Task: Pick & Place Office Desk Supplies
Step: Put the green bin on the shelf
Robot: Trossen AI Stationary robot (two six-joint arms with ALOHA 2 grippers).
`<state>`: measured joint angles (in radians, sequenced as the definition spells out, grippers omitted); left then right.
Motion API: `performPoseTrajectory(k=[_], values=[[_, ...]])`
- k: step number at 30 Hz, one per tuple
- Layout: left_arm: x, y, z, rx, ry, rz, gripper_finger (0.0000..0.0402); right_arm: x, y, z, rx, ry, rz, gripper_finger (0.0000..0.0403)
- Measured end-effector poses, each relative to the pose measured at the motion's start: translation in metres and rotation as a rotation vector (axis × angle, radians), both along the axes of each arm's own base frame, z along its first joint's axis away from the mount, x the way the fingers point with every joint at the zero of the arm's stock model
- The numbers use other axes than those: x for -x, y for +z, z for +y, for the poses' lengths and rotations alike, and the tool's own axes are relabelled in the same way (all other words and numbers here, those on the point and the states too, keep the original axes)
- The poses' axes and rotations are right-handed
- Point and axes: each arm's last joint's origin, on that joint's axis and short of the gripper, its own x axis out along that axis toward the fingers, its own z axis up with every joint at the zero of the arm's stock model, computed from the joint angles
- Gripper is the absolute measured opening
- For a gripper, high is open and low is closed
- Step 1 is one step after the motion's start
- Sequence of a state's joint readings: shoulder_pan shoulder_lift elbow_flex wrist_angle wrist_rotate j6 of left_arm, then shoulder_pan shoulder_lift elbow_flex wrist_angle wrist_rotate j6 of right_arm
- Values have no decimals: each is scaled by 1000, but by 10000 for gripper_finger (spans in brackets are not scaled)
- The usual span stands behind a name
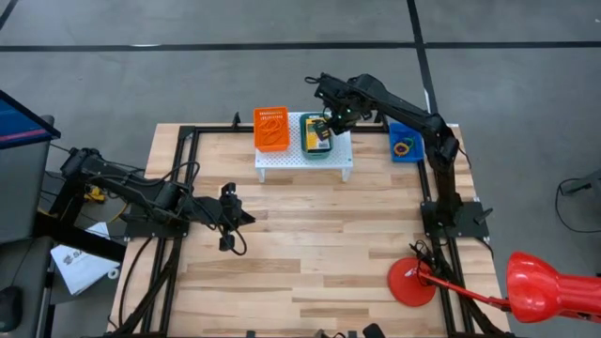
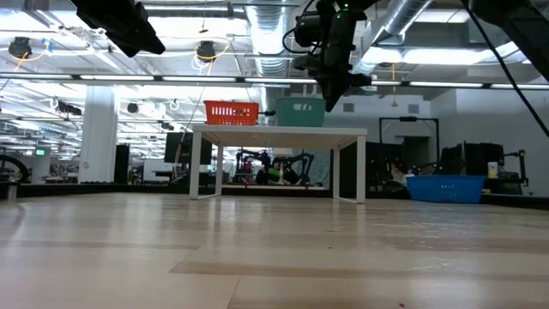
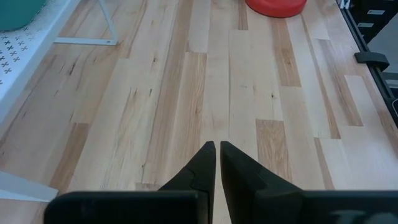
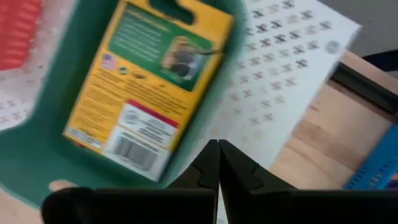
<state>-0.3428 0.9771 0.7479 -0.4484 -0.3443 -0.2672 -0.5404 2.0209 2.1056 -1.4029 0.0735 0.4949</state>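
Observation:
A yellow-and-green crayon box (image 4: 146, 84) lies flat inside a teal basket (image 1: 317, 137) on the white perforated stand (image 1: 305, 160); no second box shows. My right gripper (image 4: 218, 154) hovers shut just above the basket's edge nearest the blue bin, also seen in the low view (image 2: 332, 93) over the teal basket (image 2: 300, 112). A blue bin (image 1: 406, 143) on the table's far right holds a few small coloured loops (image 1: 405, 147). My left gripper (image 1: 228, 222) waits shut over the bare table at the left, seen in its wrist view (image 3: 217, 154).
An orange basket (image 1: 270, 129) stands beside the teal one on the stand. A red round disc (image 1: 412, 282) and a red lamp head (image 1: 549, 286) sit at the near right corner. Bare wooden table (image 1: 319, 244) stretches between the arms.

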Motion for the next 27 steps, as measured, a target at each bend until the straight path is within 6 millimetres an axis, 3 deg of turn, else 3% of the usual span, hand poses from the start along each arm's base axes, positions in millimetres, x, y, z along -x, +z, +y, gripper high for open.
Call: performPoseTrajectory(k=[10,27], values=[[1,0,-1,-3,-2,2,17,-26,-36,-3,-53,62,22,0],[1,0,-1,-3,-3,3,17,-27,-29,-12,35,82,-14,0]])
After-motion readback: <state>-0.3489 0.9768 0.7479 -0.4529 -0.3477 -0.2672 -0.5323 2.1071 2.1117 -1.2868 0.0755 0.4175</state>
